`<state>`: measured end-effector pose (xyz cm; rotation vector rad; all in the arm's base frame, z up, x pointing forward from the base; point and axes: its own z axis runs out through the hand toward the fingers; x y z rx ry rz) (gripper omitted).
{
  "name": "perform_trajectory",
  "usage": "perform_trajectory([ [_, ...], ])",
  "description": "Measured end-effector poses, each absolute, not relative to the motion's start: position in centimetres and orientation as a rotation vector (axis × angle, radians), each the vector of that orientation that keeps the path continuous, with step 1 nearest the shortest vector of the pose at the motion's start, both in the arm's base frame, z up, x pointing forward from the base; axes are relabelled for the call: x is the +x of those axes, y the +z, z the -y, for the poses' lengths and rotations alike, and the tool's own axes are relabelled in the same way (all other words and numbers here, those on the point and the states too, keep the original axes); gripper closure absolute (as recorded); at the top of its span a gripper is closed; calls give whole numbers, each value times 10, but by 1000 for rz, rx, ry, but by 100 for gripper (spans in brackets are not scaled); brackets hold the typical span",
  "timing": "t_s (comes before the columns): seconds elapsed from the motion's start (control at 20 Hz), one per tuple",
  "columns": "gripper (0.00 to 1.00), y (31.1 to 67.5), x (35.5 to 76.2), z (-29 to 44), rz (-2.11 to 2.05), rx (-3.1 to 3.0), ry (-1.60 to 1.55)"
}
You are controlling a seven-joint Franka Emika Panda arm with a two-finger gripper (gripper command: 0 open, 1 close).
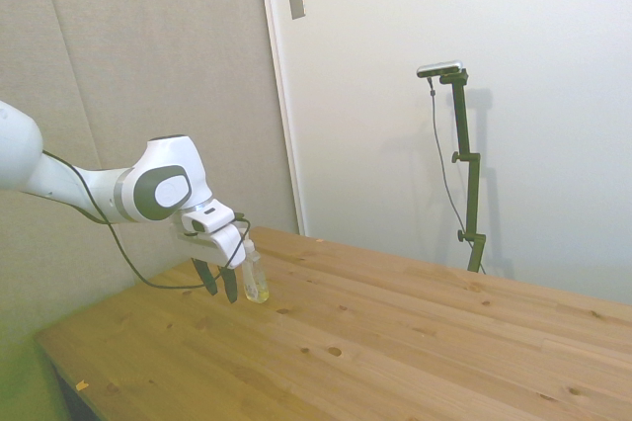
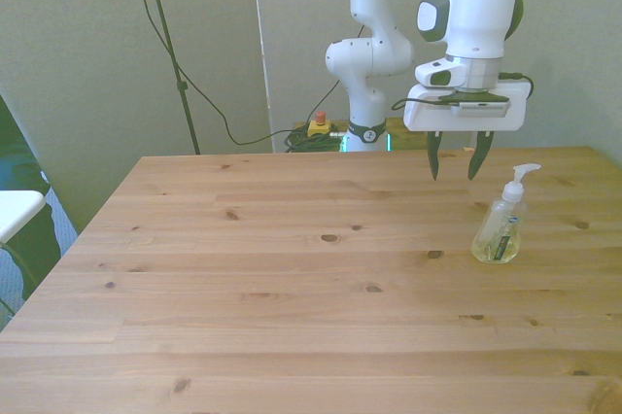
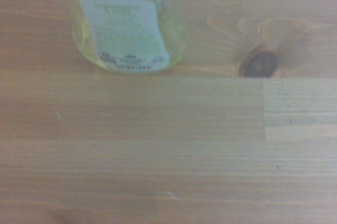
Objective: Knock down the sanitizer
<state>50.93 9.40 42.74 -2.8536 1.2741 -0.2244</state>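
Sanitizer [image 2: 501,229] stands upright on the wooden table [image 2: 292,288], toward the front view's right side and a little back from the middle of the tabletop. It is a small clear pump bottle with pale yellow liquid in its lower part, a label on its face and a white pump top whose spout points to the front view's right. In the wrist view the sanitizer [image 3: 129,29] shows only its lower body, the label blurred, with a dark knot [image 3: 258,63] in the wood beside it.

Behind the bottle and slightly toward the front view's left hangs the gripper [image 2: 454,171]. Its two dark fingers [image 2: 433,156] point down and are spread apart with nothing between them, their tips above the tabletop and near the level of the bottle's middle. No part of the gripper touches the bottle in the front view. In the side view the gripper [image 1: 220,283] overlaps the sanitizer [image 1: 256,278], so contact cannot be judged from there.

Farther back, the white arm [image 2: 466,16] rises from its base beyond the table's far edge, where a small yellow box with a red button [image 2: 318,125] sits among cables.
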Motion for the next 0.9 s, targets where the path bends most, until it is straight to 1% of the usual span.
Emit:
perform_trajectory([
  [0.25, 100, 421, 539, -102, -1287, -2853, -213],
  [0.9, 100, 412, 596, -113, -1334, -2856, -189],
])
